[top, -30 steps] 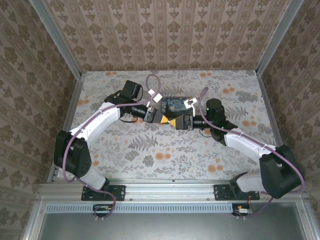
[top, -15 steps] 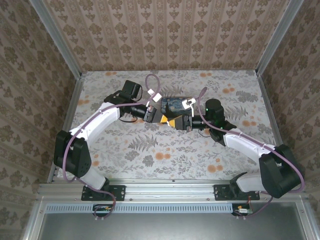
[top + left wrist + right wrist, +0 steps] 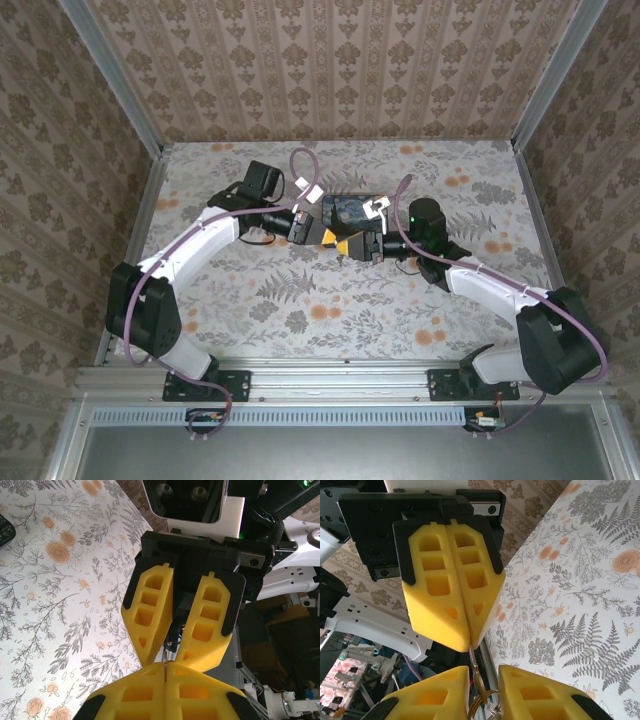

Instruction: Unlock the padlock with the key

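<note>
Step in hand, as judged: a hand-over or re-grip of the key between the two arms, above mid-bench. No insertion has been made yet.

Left: the yellow ribbed left fingers are seen pressed fully together. The thin metal key on its wire ring is pinched at one end by their tips and held clear of the bench.

Right: the yellow right fingers are seen narrowly parted, with the key's ring end lying in the gap. Contact with it cannot be confirmed.

A dark blue printed box is noted just far of both.

Next move, as judged: a firm hold on the ring end is called for before any release by the left fingers. The free end is then to be lined up with the padlock's keyway.
</note>
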